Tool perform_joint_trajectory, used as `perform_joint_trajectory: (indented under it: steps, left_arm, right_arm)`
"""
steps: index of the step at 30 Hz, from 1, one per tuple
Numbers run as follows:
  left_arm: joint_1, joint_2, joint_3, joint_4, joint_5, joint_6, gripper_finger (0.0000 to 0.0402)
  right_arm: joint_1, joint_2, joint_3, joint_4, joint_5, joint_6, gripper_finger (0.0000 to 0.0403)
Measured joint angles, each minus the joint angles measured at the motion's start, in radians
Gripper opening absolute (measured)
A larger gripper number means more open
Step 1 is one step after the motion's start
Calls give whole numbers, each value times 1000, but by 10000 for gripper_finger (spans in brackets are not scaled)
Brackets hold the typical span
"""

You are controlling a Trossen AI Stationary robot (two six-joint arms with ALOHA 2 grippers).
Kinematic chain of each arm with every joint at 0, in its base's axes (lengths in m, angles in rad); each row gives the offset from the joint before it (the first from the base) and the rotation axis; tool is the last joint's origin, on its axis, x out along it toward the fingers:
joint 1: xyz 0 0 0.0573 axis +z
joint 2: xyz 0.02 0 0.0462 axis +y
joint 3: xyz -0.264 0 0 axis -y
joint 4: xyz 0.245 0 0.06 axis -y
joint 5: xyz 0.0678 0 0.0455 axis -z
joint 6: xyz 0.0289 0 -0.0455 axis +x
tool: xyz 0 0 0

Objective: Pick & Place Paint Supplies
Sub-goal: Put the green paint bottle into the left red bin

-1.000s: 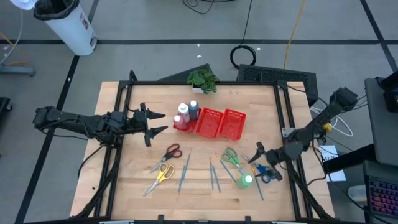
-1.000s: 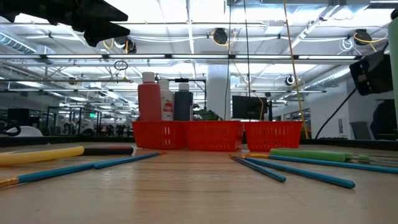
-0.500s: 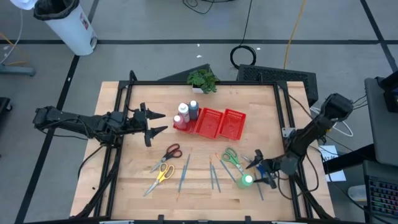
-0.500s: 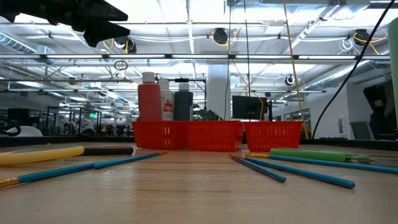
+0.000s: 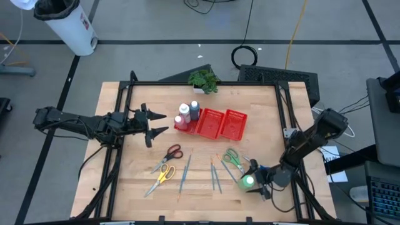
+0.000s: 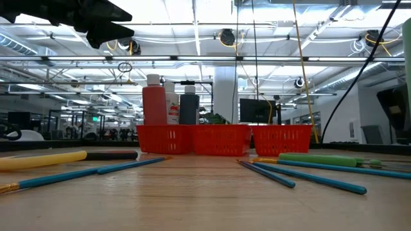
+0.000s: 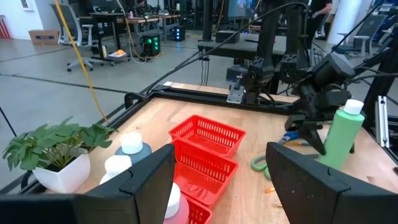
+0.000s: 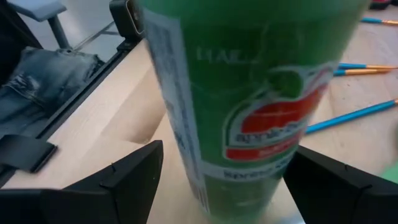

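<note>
A green paint bottle (image 5: 249, 181) with a white cap (image 7: 353, 107) stands upright on the table's near right part. My right gripper (image 5: 258, 180) is open, with one finger on either side of the bottle's body (image 8: 249, 124). My left gripper (image 5: 154, 124) hangs open above the table's left part and holds nothing. Three paint bottles (image 5: 187, 114) stand in the left compartment of the red tray (image 5: 220, 123). Red scissors (image 5: 174, 150), yellow scissors (image 5: 165, 172), green scissors (image 5: 232, 156) and thin brushes (image 5: 185, 172) lie flat on the wood. My right gripper comes level at the green bottle's labelled lower body (image 8: 261, 149) from the table's right side. One finger (image 8: 127, 180) is on each side. I cannot tell whether they touch it. The bottle stands upright on the table.
A small potted plant (image 5: 203, 80) stands at the far edge behind the tray. The tray's middle and right compartments (image 7: 208, 138) hold nothing. A black frame rail (image 5: 125, 94) borders the table. More brushes (image 5: 214, 175) lie left of the green bottle.
My right gripper has swung down and toward the table's near edge, closing in on the green bottle. Its open fingers now stand on either side of the bottle, which has stayed upright in place.
</note>
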Motion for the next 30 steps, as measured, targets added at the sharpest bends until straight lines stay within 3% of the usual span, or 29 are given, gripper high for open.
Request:
perform_joint_trajectory:
  steps: [7, 16, 20, 23, 30]
  left_arm:
    - [0, 0, 0, 0, 0, -9, 255]
    - [0, 2, 0, 1, -3, -69, 255]
    - [0, 21, 0, 7, -1, -76, 255]
    - [0, 53, 0, 56, 5, -81, 255]
    - [0, 172, 23, 217, 70, -75, 255]
  right_arm:
    - [-17, 56, 38, 2, 7, -45, 279]
    - [-23, 27, 91, 195, 96, -102, 157]
    - [-66, 0, 177, 200, 112, -211, 155]
    - [-134, -19, 261, 125, 95, -251, 155]
    - [-376, -21, 471, -302, -122, -141, 165]
